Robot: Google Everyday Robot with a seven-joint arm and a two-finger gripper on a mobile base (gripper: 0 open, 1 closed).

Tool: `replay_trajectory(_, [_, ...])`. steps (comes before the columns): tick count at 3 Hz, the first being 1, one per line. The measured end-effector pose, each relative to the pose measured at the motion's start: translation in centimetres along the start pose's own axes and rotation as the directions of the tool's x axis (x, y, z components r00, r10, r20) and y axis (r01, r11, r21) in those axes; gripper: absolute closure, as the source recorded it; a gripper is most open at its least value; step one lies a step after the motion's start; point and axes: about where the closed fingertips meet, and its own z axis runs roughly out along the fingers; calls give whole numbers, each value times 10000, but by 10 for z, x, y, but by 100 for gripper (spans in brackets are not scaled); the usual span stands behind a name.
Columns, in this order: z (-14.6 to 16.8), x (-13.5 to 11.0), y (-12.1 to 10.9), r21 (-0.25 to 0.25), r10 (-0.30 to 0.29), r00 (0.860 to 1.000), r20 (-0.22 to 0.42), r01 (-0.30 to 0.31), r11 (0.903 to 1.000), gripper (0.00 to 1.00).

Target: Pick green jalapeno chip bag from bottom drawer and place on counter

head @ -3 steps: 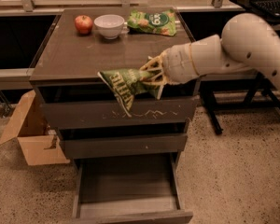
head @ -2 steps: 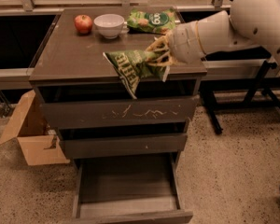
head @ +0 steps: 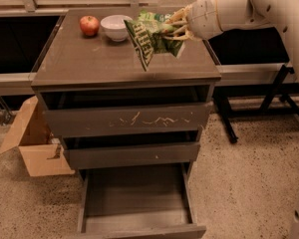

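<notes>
My gripper [head: 173, 30] is shut on the green jalapeno chip bag [head: 145, 43], a crumpled dark-green foil bag with pale lettering. The bag hangs from the fingers just above the right half of the counter [head: 84, 59]; I cannot tell whether its lower tip touches the top. The white arm reaches in from the upper right. The bottom drawer [head: 134, 195] stands pulled open at the foot of the cabinet, with nothing on its flat floor.
A red apple [head: 89, 25] and a white bowl [head: 115, 26] stand at the back of the counter. A brighter green bag [head: 150, 16] lies behind the held bag, mostly hidden. The top drawer front [head: 127, 119] has white scratches. An open cardboard box [head: 32, 141] sits left of the cabinet.
My gripper has lifted the chip bag up from in front of the top drawer and carried it back over the counter. The arm has risen toward the upper right.
</notes>
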Motion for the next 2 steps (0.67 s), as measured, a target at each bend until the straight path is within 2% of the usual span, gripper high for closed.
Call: replay_trajectory(2, [6,7,-9,45,100,9995,-288,-99,9999,100])
